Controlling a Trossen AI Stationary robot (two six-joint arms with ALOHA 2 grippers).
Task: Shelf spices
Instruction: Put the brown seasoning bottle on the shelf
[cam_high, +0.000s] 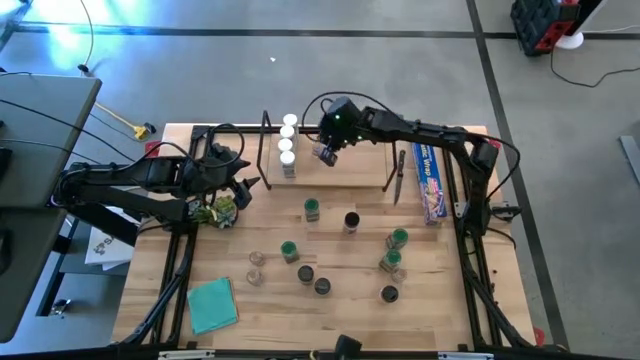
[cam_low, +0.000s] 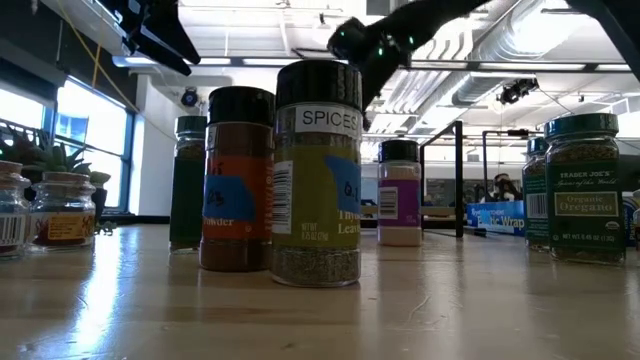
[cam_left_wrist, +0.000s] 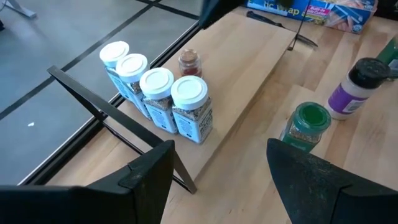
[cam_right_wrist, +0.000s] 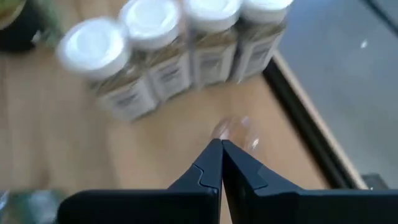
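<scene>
Light wood forms the table (cam_high: 330, 300) and the low shelf (cam_high: 345, 170) at its far side, where four white-lidded jars (cam_high: 288, 145) stand in a row at the left end beside one small brown-lidded jar (cam_left_wrist: 189, 62). The right claw (cam_high: 326, 152) hovers over the shelf with its fingers pressed together, empty; the left claw (cam_high: 238, 190) waits partly open near the shelf's left frame. Next placements should probably line up against that row. Green- and black-lidded spices (cam_high: 312, 208), holding dried herbs and powders, stand scattered on the table.
</scene>
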